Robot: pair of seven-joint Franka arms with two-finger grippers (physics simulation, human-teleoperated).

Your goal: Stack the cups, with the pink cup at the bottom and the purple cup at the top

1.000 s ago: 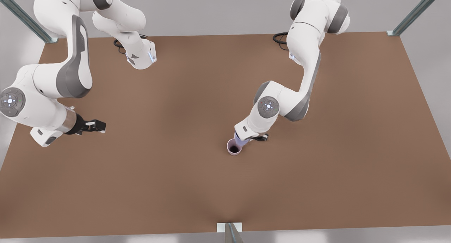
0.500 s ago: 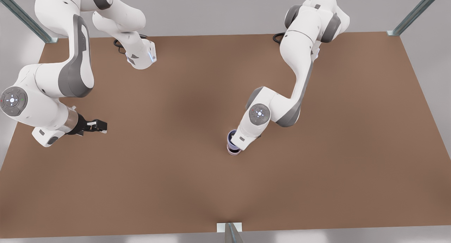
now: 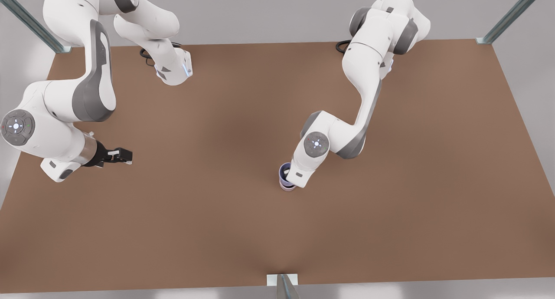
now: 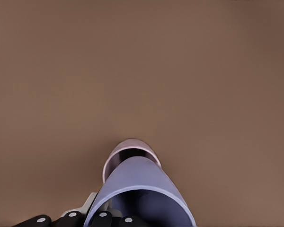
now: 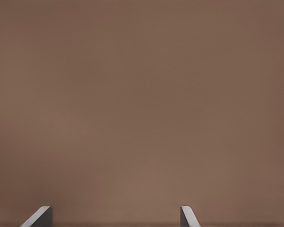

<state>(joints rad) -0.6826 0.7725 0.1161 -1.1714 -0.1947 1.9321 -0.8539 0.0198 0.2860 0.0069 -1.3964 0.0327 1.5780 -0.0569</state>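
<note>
On the brown table point(image 3: 182, 229) I see the left gripper point(image 4: 100, 218) clamped on the purple cup point(image 4: 139, 191) — its base is still above the pink cup point(image 4: 114, 158) near centre. Well apart, the right gripper point(image 3: 122, 156) waits, fingers point(image 5: 39, 216) spread.

- The left arm, on the front view's right, reaches from its base at the far edge, elbow bent, wrist angled down toward the middle.
- The left claw point(image 4: 104, 220) sits under the wrist, its dark finger mounts showing in the left wrist view; it is clamped on the purple cup point(image 4: 142, 189).
- The right arm, on the front view's left, waits folded, forearm low.
- The right claw point(image 3: 123, 156) points toward the middle, fingers point(image 5: 187, 216) spread apart, holding nothing.
</note>
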